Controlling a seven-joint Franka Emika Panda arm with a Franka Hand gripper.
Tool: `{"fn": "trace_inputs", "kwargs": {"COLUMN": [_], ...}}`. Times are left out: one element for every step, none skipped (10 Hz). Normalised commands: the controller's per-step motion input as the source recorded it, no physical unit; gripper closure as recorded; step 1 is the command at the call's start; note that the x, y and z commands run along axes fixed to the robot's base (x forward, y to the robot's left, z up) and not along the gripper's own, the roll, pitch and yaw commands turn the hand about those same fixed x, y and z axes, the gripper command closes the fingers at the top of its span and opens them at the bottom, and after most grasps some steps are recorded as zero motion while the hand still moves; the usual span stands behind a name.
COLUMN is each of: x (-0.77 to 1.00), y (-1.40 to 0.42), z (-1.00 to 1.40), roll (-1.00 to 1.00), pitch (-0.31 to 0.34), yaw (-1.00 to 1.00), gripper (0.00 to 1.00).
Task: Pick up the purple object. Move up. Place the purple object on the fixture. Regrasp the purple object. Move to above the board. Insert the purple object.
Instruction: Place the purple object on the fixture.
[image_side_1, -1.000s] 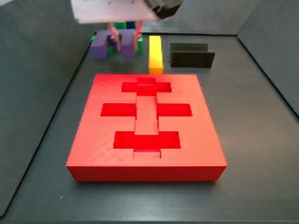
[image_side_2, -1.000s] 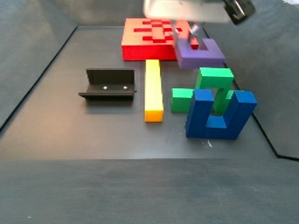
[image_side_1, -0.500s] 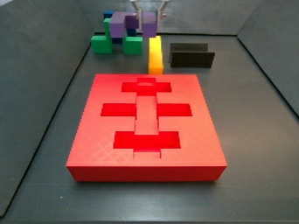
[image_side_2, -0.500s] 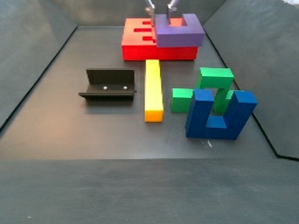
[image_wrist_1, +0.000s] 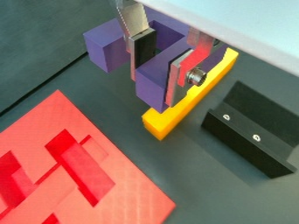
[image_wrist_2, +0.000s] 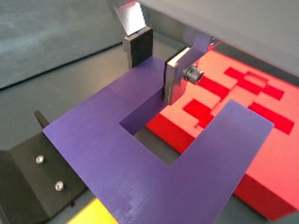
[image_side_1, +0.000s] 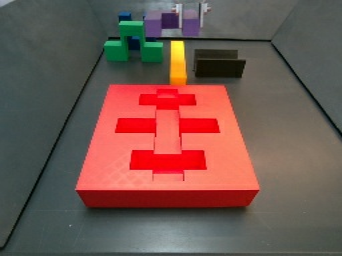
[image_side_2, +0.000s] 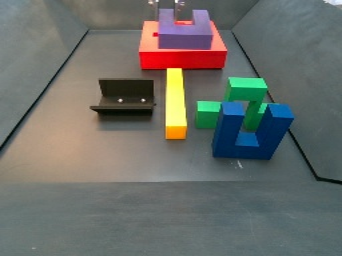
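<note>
The purple object (image_side_1: 171, 22) (image_side_2: 186, 32) hangs in the air, lifted off the floor. My gripper (image_wrist_1: 162, 68) (image_wrist_2: 158, 66) is shut on one of its prongs: one finger (image_wrist_1: 142, 51) sits in the square notch, the other presses on the prong's outer face. In the second wrist view the U-shaped block (image_wrist_1: 156, 89) (image_wrist_2: 122, 149) fills the space below the fingers. The fixture (image_side_1: 218, 64) (image_side_2: 123, 98) stands on the floor with nothing in it. The red board (image_side_1: 167, 150) (image_side_2: 150, 56) with its cross-shaped cut-outs lies flat.
A yellow bar (image_side_1: 178, 58) (image_side_2: 174, 100) lies between the fixture and the other blocks. A green stepped block (image_side_1: 127, 42) (image_side_2: 235, 98) and a blue block (image_side_2: 251, 132) stand on the floor. Dark walls enclose the floor.
My gripper has risen with the purple object, which it already held lower down beside the green block a second ago. Nothing else has moved.
</note>
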Motion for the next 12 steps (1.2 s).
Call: {"fn": "trace_inputs", "kwargs": {"x": [0.84,0.81,0.81,0.83,0.87,0.91,0.92,0.91,0.92,0.93,0.92,0.96], "y": [0.15,0.1,0.09,0.05,0.03,0.01,0.04,0.09,0.13,0.26,0.37,0.42], "z": [0.1,0.04,0.03,0.06,0.08,0.08,0.09,0.11,0.05,0.0,0.0,-0.09], "roll": [-0.68,-0.78,-0.79,-0.81,-0.81,-0.77,-0.76,-0.76,-0.73,-0.58,-0.45,-0.35], "pitch": [0.254,0.24,0.234,0.183,0.054,0.0,0.0,-0.051,-0.097,-0.114,-0.154,-0.174], "yaw": [0.0,0.0,0.0,0.0,-0.01,-0.04,-0.08,-0.12,-0.13,-0.14,-0.2,-0.23], "gripper": [1.0,1.0,1.0,1.0,1.0,1.0,1.0,1.0,1.0,1.0,1.0,1.0]}}
